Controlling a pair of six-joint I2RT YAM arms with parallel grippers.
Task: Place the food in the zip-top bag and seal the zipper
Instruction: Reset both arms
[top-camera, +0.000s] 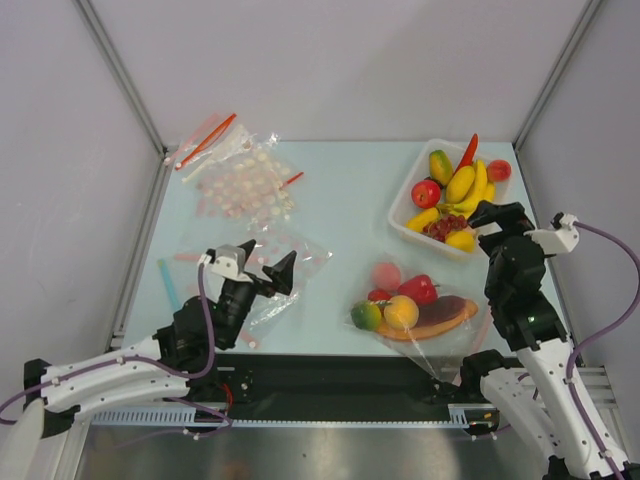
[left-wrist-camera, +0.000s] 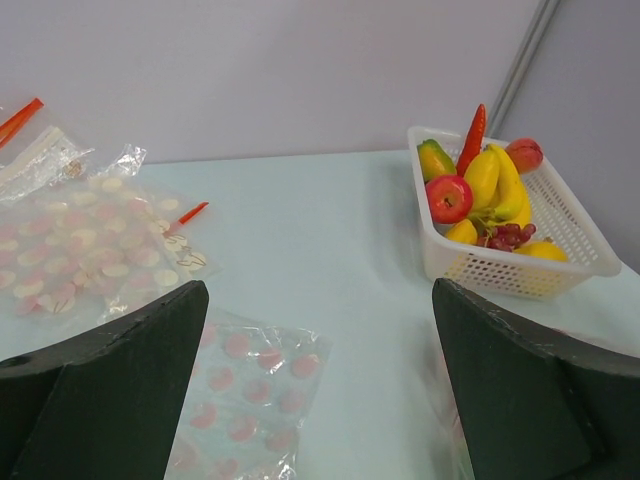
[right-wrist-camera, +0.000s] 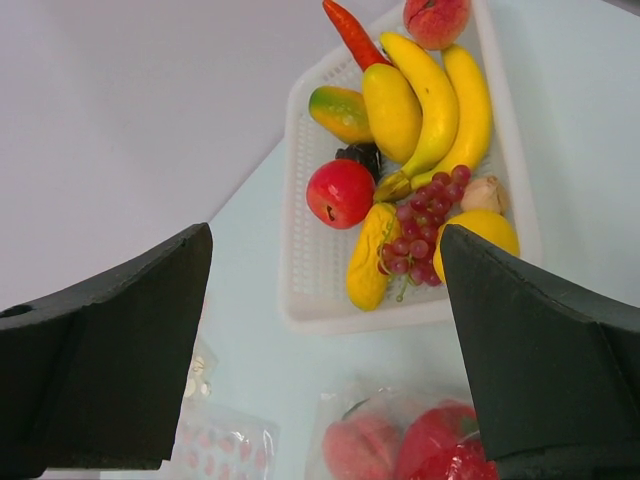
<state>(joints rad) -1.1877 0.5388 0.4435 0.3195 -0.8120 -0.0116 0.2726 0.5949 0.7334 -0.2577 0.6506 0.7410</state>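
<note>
The zip-top bag (top-camera: 430, 345) lies flat at the front right of the table. Inside it are a pink peach (top-camera: 386, 275), red pepper (top-camera: 419, 288), orange peach (top-camera: 401, 312), green-yellow mango (top-camera: 366, 316) and dark eggplant (top-camera: 446, 310). I cannot make out the zipper clearly. My right gripper (top-camera: 502, 218) hangs open and empty at the right edge of the tray. In its wrist view I see the peach (right-wrist-camera: 365, 450) and pepper (right-wrist-camera: 440, 445) in the bag. My left gripper (top-camera: 264, 270) (left-wrist-camera: 318, 290) is open and empty over a dotted bag.
A white tray (top-camera: 404, 216) (left-wrist-camera: 520, 280) (right-wrist-camera: 300, 200) of bananas, apple, grapes and other toy fruit stands at the back right. Dotted clear bags lie at the back left (top-camera: 245, 185) (left-wrist-camera: 80, 240) and under the left gripper (top-camera: 295, 258) (left-wrist-camera: 245, 390).
</note>
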